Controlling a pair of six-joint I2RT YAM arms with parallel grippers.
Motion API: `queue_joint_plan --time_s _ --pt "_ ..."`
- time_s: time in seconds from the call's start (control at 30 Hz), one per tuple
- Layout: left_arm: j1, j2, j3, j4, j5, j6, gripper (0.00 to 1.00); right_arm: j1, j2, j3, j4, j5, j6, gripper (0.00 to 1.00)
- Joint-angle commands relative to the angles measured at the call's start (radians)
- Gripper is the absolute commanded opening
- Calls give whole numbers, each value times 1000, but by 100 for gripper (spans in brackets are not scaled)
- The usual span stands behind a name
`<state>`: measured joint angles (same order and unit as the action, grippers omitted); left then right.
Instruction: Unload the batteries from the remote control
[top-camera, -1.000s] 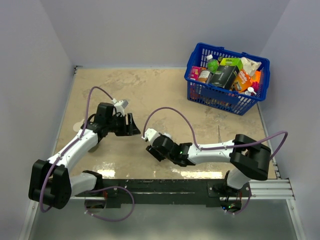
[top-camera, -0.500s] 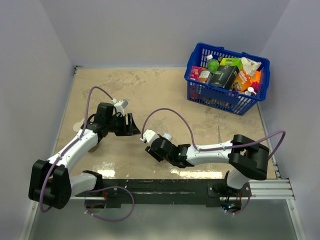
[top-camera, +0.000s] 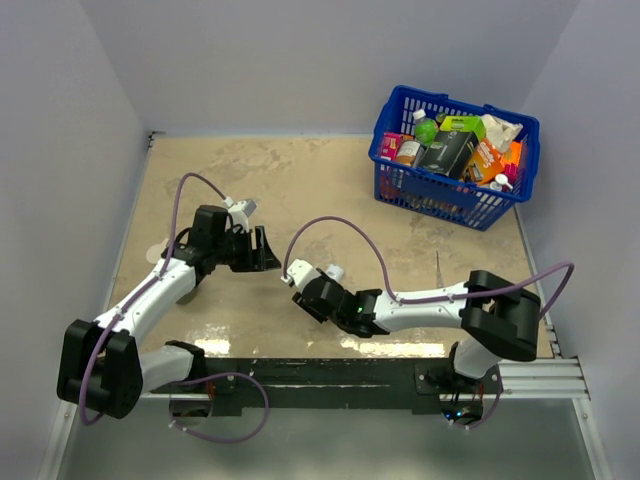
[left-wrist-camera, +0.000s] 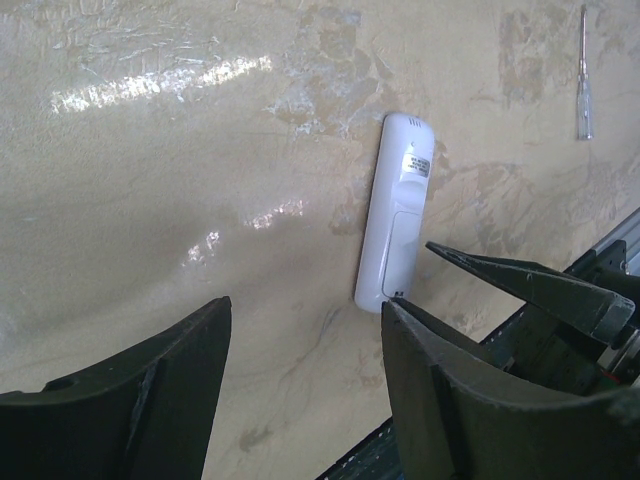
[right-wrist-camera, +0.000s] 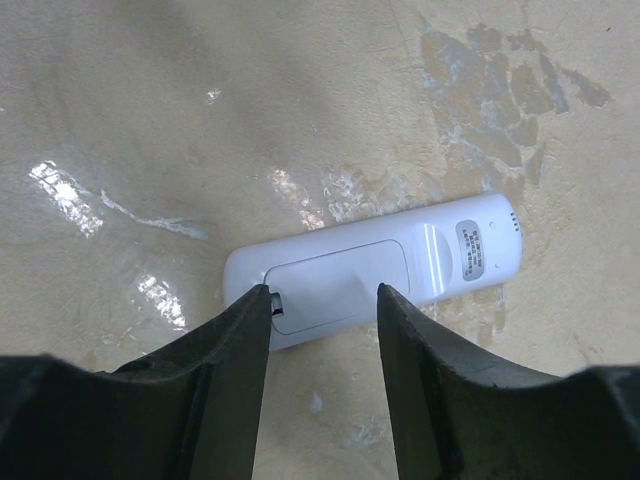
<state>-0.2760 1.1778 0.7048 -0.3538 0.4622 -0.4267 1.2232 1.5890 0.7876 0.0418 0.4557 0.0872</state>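
A blue plastic basket (top-camera: 395, 180) stands at the far right corner of the tabletop (top-camera: 300, 180), heaped with groceries. Among them are a black carton (top-camera: 447, 152), a green pack (top-camera: 462, 125), a white bag (top-camera: 502, 128), orange packets (top-camera: 488, 160) and a green-capped bottle (top-camera: 427, 130). They overlap too much for a sure count, and their printing is too small to read.

One remote control (right-wrist-camera: 380, 270) lies flat in the near half of the tabletop, roughly midway between its left and right edges, back face up. Its battery cover (right-wrist-camera: 335, 285) is in place, so nothing of the bay shows. A single grey sticker (right-wrist-camera: 470, 250) sits near the remote's rounded end, its print unreadable.

The right gripper (right-wrist-camera: 322, 300) hangs over the cover end of the remote, jaws partly apart with the fingertips (right-wrist-camera: 255, 305) straddling the cover. Whether they touch it cannot be told.

The left gripper (left-wrist-camera: 305, 305) hovers to the left of the remote, jaws wide with nothing between them.

One thin clear-handled tool (left-wrist-camera: 584, 75), possibly a screwdriver, lies well apart from the remote, toward the right edge.
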Motion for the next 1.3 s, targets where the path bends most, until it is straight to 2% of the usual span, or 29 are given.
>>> queue_joint_plan --time_s 0.0,0.6,0.97,1.17,1.27 --pt "1 -23 -5 26 3 8 66 -2 -53 38 -20 67 5 48" --pt "0 -26 -7 24 0 8 66 -2 -107 18 -34 100 32 47" --pt "0 -21 -7 24 9 14 66 -1 -217 -70 -68 92 157 47" --pt "0 -24 -5 27 6 14 66 -2 -258 -73 -157 97 353 47" --pt "0 -24 -5 27 4 11 66 -2 -242 -67 -103 39 361 49"
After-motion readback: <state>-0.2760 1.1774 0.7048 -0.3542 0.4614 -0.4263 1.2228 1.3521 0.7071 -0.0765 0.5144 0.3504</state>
